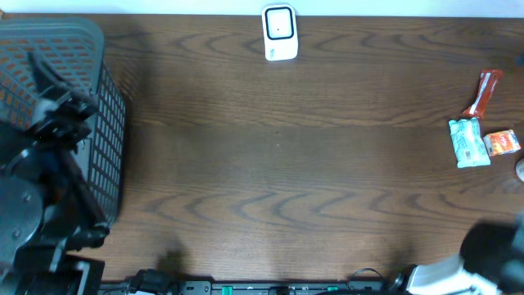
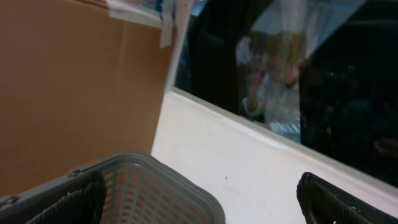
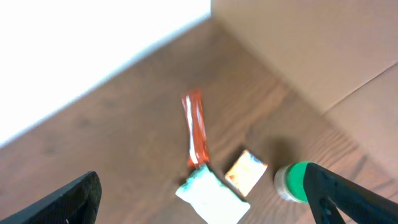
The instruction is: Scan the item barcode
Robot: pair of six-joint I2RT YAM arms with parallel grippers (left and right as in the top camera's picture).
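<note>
Left gripper [image 2: 198, 200] and right gripper [image 3: 205, 198] are seen wide open, so that light, crinkly white packet [image 1: 468, 142] is probably best pinched mid-body.

On the dark wooden table [image 1: 278, 164]: white scanner [image 1: 279, 33] at mid far edge, grey mesh basket [image 1: 106, 123] along the left edge, and near the right edge a red packet [image 1: 485, 92], white-green pouch [image 1: 468, 142], orange packet [image 1: 502, 143] and green-capped bottle [image 3: 292, 182], close together

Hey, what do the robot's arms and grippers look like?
Both are mostly black. The left arm is made of chunky black links with a pale grey patch near the wrist. The right arm shows only as a blurred black mass next to a white piece. The left fingers are black with ribbed pads. The right fingers are black too.
</note>
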